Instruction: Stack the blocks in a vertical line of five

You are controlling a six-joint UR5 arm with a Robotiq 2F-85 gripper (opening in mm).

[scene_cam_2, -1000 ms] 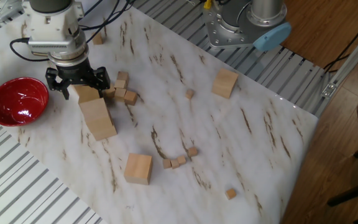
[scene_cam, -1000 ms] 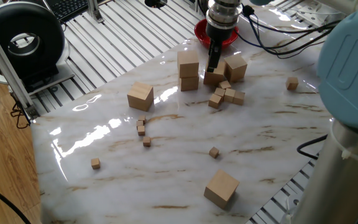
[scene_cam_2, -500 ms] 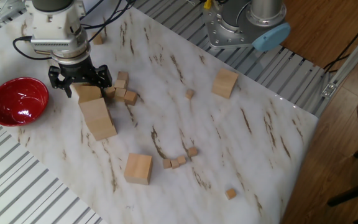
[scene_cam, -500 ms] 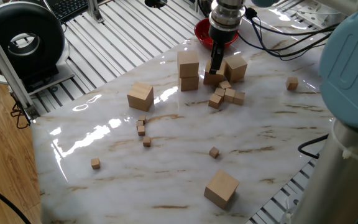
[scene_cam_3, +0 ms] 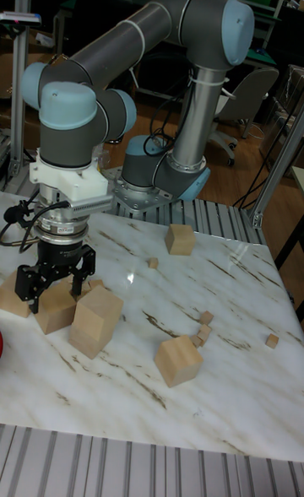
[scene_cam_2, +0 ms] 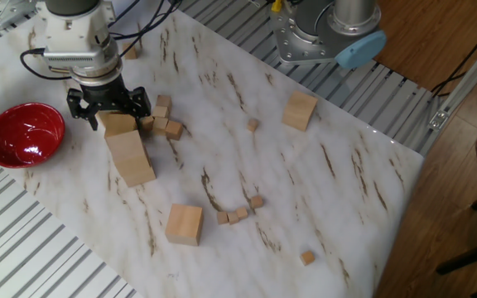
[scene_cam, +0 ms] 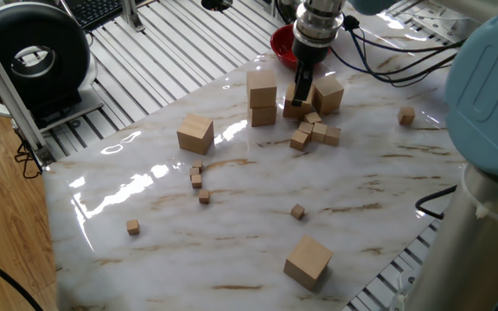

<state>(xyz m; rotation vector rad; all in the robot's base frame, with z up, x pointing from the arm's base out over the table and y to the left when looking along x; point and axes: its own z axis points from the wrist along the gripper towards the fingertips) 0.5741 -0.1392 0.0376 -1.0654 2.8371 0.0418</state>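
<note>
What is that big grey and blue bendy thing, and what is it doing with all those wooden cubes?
It is a robot arm. At its end is a gripper, a claw with two fingers. The three pictures show the same marble table at the same moment, two from different sides and one tall one from the front. The claw is around one big wooden block, right beside a little tower of two blocks. More big blocks sit apart: one near the table's edge and one near the arm's base. Tiny cubes are scattered about, and a red bowl sits by the table's edge.
</note>
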